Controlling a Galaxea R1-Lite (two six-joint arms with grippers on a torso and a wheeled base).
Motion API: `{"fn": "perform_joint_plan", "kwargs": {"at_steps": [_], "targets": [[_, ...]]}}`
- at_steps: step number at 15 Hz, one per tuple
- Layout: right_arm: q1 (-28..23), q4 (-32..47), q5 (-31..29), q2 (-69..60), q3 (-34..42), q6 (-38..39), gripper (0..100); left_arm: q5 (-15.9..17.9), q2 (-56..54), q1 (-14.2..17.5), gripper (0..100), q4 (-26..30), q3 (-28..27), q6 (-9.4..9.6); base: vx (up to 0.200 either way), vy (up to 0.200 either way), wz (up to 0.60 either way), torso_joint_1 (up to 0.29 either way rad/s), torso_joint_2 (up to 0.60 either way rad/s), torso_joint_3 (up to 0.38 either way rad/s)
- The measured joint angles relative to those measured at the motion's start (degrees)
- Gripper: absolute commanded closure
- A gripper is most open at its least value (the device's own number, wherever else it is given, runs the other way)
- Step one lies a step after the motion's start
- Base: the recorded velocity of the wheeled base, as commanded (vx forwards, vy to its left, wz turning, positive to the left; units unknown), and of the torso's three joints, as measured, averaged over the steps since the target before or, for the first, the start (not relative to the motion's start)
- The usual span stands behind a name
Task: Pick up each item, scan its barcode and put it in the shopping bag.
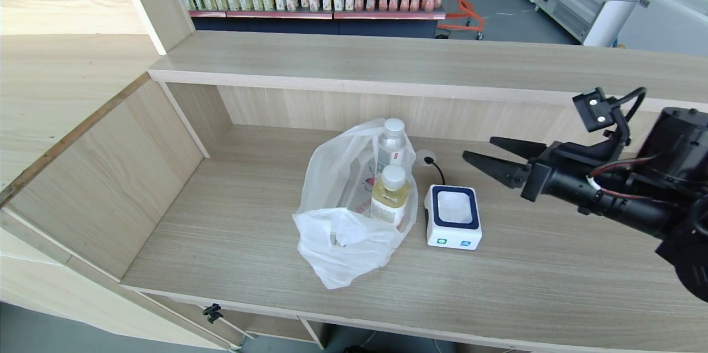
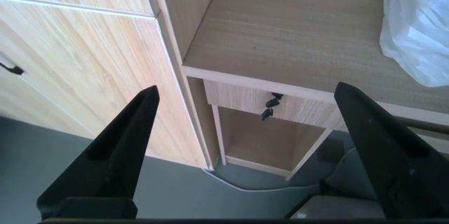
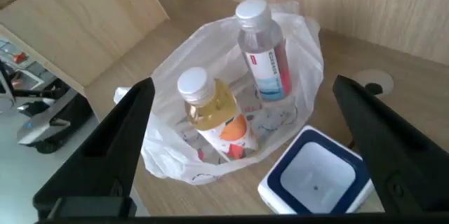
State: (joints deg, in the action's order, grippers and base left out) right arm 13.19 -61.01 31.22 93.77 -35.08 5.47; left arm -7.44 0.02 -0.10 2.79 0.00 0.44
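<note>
Wood counter (image 1: pixel 525 275), 2 btls (image 1: pixel 390 193) upright in bag (image 1: pixel 337 245)

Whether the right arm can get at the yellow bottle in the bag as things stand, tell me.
Probably yes. The right gripper hangs open beside the scanner, the bag gapes upward and the yellow bottle stands uncovered, though the clear bottle crowds it behind.

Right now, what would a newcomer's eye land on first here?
The white shopping bag mid-counter, with a clear bottle standing behind a yellow bottle inside it. The white-and-blue scanner sits beside it on the robot's right, and the open right tool hangs beyond that.
</note>
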Motion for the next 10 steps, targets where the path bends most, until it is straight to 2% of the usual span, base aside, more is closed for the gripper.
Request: {"fn": "perform_joint_plan", "kwargs": {"at_steps": [2, 6, 10], "targets": [[-4.7, 11.3, -2.1, -11.5, 6.7, -2.0, 0, 0.0, 0.0, 0.0, 0, 0.0, 0.0, 0.00, 0.000, 0.000, 0.00, 0.000, 0.00, 0.000], [-10.2, 34.8, -14.8, -39.7, 17.7, -4.2, 0, 0.0, 0.0, 0.0, 0, 0.0, 0.0, 0.00, 0.000, 0.000, 0.00, 0.000, 0.00, 0.000], [-13.8, 50.2, -25.5, -69.6, 27.7, -7.1, 0, 0.0, 0.0, 0.0, 0, 0.0, 0.0, 0.00, 0.000, 0.000, 0.00, 0.000, 0.00, 0.000]]}}
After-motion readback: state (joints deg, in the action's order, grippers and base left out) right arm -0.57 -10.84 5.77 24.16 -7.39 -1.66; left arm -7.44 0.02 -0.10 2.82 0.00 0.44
